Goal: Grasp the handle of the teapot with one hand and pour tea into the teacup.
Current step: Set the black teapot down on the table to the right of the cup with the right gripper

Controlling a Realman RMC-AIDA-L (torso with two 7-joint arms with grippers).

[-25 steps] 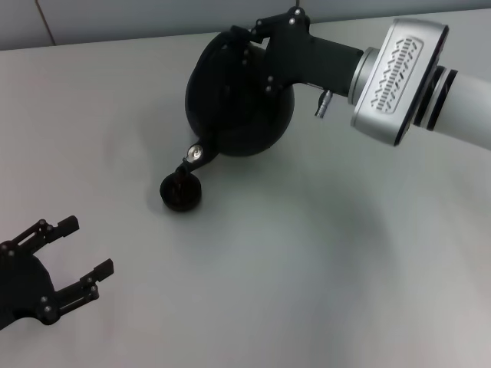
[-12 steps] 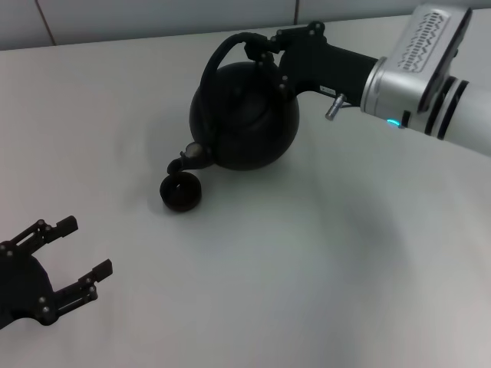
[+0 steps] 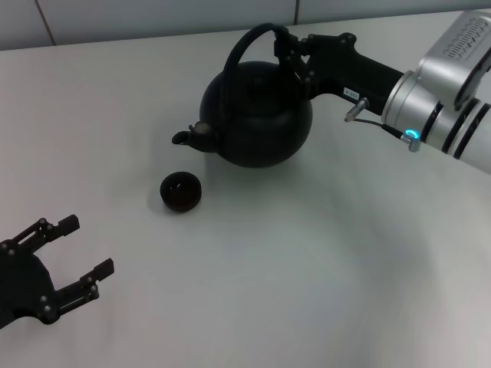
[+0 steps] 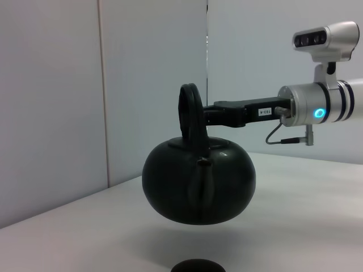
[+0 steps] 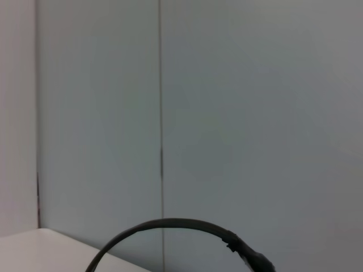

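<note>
The matte-black teapot [image 3: 257, 115] hangs upright, its stubby spout [image 3: 184, 138] pointing towards my left. My right gripper [image 3: 290, 47] is shut on the top of the arched handle [image 3: 247, 44] and carries the pot. The left wrist view shows the teapot [image 4: 198, 181] clear of the table, held by its handle [image 4: 190, 110]. The tiny black teacup [image 3: 180, 190] stands on the table in front of and below the spout, apart from it; its rim also shows in the left wrist view [image 4: 198, 265]. My left gripper [image 3: 86, 246] rests open and empty at the near left.
The white table [image 3: 307, 268] carries only the cup. A pale panelled wall [image 3: 153, 15] runs behind its far edge. In the right wrist view only the handle's arc [image 5: 170, 225] shows against that wall.
The teapot has swung back from its tilt over the cup to upright and moved right. The spout has left the cup. The left arm has not moved.
</note>
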